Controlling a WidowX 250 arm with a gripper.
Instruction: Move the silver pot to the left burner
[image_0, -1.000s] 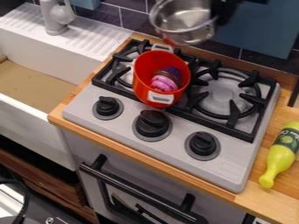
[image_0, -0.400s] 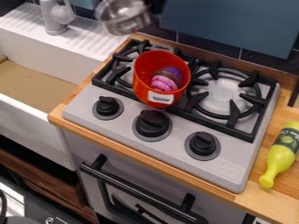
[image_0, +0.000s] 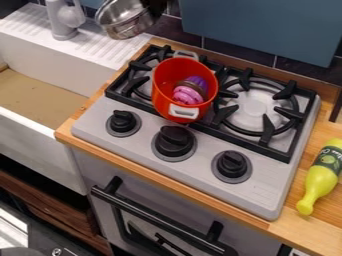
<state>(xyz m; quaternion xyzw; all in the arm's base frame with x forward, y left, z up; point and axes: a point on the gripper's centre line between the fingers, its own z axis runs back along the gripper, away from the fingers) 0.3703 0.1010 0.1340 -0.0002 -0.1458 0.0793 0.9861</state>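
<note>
The claw (image_0: 157, 6) is pinching the silver pot (image_0: 125, 31), raised near the tabletop's (image_0: 324, 222) far left corner; the carrying seems in hand, next needs careful lowering to left burner (image_0: 139, 83), avoiding red pot (image_0: 163, 95)

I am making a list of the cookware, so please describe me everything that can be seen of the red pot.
The red pot is deep and round, smooth and slightly glossy, with pale grey handles at the back and front. Its material cannot be told for sure. It is open and holds a pink, brown and purple toy like a cupcake. It sits on the black grate, partly covering the left burner, and seems upright.
</note>
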